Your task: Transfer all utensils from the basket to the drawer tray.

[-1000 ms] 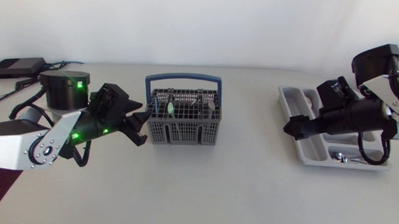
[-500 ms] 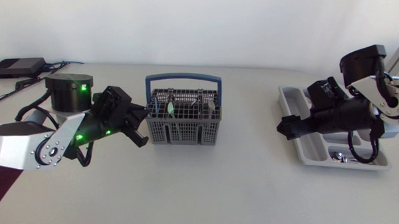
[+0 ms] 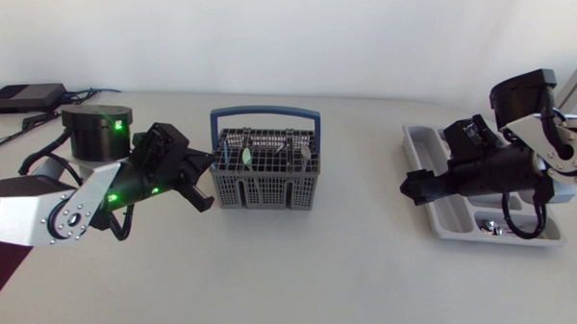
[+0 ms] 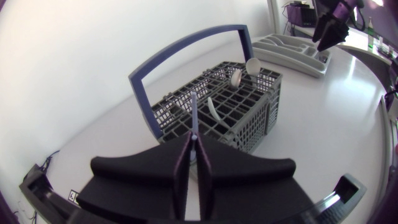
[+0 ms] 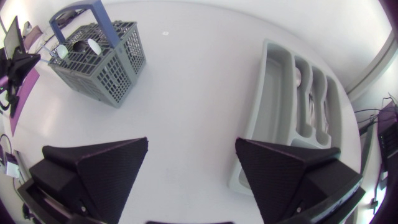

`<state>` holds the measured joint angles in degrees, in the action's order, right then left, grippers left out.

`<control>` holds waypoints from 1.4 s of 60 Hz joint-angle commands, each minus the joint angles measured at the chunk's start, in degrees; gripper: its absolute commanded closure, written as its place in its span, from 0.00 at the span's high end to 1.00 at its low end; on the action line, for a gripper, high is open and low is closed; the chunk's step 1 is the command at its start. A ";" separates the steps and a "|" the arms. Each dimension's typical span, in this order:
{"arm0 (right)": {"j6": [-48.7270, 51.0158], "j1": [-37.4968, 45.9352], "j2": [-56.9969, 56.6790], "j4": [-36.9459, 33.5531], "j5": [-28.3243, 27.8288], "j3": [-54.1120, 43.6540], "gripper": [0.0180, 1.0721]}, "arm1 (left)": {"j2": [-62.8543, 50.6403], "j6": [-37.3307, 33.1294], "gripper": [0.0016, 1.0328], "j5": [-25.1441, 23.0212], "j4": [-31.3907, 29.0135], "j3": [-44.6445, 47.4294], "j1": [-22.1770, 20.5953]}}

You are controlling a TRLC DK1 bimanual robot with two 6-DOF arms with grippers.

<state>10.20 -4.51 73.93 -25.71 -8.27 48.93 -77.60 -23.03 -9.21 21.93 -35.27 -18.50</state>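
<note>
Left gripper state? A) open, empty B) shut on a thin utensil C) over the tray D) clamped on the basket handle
B: in the left wrist view the left gripper has both fingers closed on a thin utensil that sticks up between them, just short of the basket.

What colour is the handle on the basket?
The basket handle is blue; the head view shows it best.

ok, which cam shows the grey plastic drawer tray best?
Right wrist view: the grey plastic drawer tray shows nearly whole, compartments visible. Head view: the right arm covers part. Left wrist view: small, far past the grey mesh basket.
</note>
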 commanded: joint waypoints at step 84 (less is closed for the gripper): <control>1.23 -20.18 -18.12 -9.53 -7.46 -0.67 0.95 | 15.82 16.96 0.03 -11.88 -55.33 -32.41 -6.72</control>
<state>12.16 -21.58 56.23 -34.00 -15.18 46.54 -60.05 -10.33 -19.44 -32.62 -65.95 -23.57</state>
